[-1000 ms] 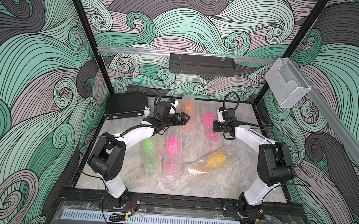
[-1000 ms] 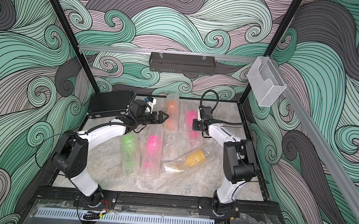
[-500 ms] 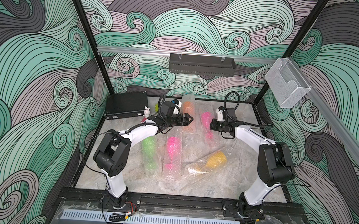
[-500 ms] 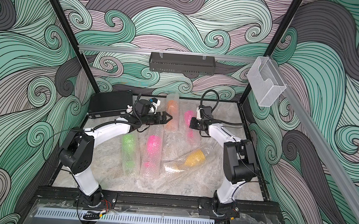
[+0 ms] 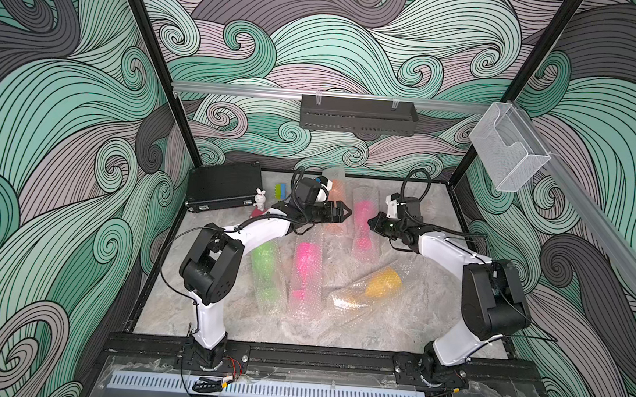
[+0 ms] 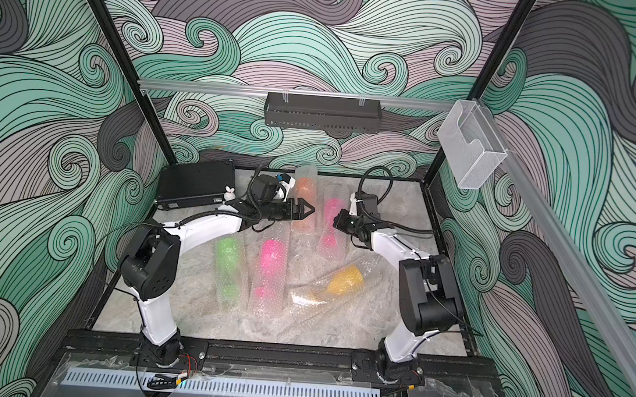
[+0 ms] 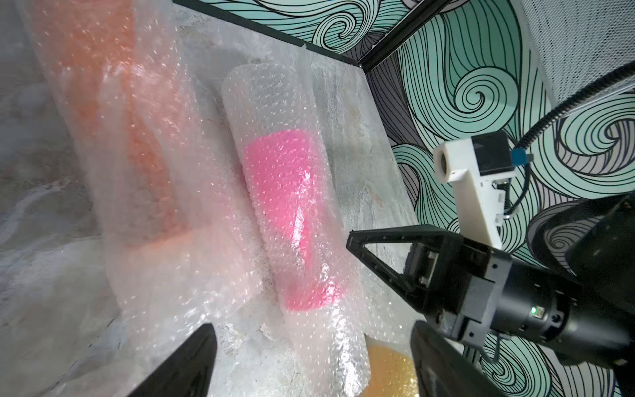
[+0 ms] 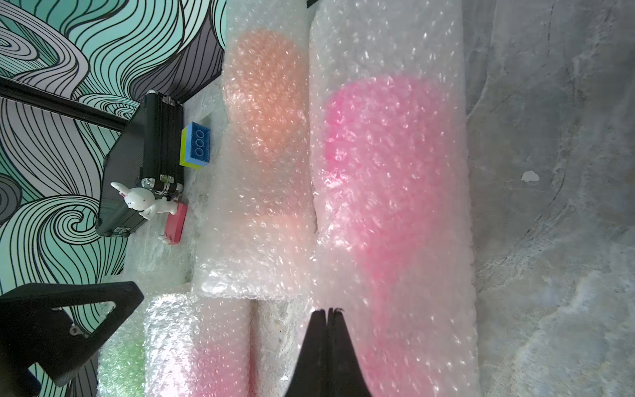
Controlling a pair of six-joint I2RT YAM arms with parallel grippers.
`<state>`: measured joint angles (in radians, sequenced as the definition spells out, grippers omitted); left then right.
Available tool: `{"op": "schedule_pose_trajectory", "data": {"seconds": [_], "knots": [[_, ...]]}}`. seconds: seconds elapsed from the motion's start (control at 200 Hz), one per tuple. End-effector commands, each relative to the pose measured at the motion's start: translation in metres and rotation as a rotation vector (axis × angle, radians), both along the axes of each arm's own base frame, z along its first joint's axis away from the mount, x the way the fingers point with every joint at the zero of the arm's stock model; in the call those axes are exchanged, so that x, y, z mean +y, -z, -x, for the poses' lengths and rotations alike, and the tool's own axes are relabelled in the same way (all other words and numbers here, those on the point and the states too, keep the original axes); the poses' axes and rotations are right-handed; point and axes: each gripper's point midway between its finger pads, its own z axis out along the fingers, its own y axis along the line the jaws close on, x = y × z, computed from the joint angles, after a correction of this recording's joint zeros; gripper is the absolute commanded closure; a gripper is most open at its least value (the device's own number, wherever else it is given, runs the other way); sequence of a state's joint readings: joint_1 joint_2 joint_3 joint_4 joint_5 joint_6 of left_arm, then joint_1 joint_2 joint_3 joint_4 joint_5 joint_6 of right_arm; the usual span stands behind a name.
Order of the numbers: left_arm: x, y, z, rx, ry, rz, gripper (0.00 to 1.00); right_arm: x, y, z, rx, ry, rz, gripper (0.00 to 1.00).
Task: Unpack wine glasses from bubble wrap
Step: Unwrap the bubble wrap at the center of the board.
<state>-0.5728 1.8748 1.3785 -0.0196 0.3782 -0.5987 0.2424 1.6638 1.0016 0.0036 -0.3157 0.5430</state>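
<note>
The pink wine glass (image 5: 362, 215) lies inside its roll of bubble wrap (image 5: 366, 195) near the back edge of the desk (image 5: 415, 313), beside the wrapped orange wine glass (image 5: 335, 187). The right gripper (image 5: 370, 223), slightly parted a second ago, is now shut tight at the roll's side facing the desk's right edge; whether it has caught any film I cannot tell. The left gripper (image 5: 345, 209) has swung across the orange roll toward it, jaws wide and empty, so unwrapping seems about to begin.
</note>
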Motion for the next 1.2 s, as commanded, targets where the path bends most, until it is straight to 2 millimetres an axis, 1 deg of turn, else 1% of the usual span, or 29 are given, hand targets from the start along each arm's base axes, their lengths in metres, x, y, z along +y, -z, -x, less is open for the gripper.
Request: {"op": "schedule_pose_trajectory", "data": {"seconds": [0.0, 0.125, 0.21, 0.44, 0.651, 0.811, 1.006, 1.096, 1.161, 1.196], "knots": [[-0.019, 0.012, 0.006, 0.05, 0.032, -0.016, 0.17, 0.002, -0.005, 0.002, -0.017, -0.011, -0.008, 0.95], [-0.032, 0.026, 0.009, 0.081, 0.053, -0.04, 0.25, 0.002, -0.006, 0.005, -0.023, -0.019, -0.001, 0.94], [-0.039, 0.034, 0.01, 0.1, 0.062, -0.051, 0.28, 0.0, -0.007, 0.005, -0.027, -0.021, 0.007, 0.94], [-0.059, 0.053, 0.013, 0.126, 0.086, -0.077, 0.33, -0.004, -0.004, 0.011, -0.022, -0.027, 0.038, 0.93], [-0.069, 0.067, 0.008, 0.144, 0.094, -0.095, 0.37, -0.01, -0.002, 0.016, -0.024, -0.025, 0.08, 0.92], [-0.073, 0.08, 0.006, 0.153, 0.096, -0.135, 0.43, -0.014, 0.001, 0.019, -0.019, -0.024, 0.103, 0.92], [-0.081, 0.087, 0.007, 0.151, 0.106, -0.142, 0.51, -0.014, 0.002, 0.02, -0.015, -0.03, 0.107, 0.91], [-0.086, 0.087, 0.009, 0.16, 0.119, -0.122, 0.55, -0.014, 0.003, 0.021, -0.013, -0.033, 0.111, 0.91], [-0.089, 0.087, 0.011, 0.166, 0.129, -0.108, 0.56, -0.015, 0.004, 0.022, -0.013, -0.031, 0.115, 0.91], [-0.091, 0.088, 0.012, 0.169, 0.135, -0.104, 0.59, -0.015, 0.004, 0.022, -0.011, -0.031, 0.117, 0.9]]}}
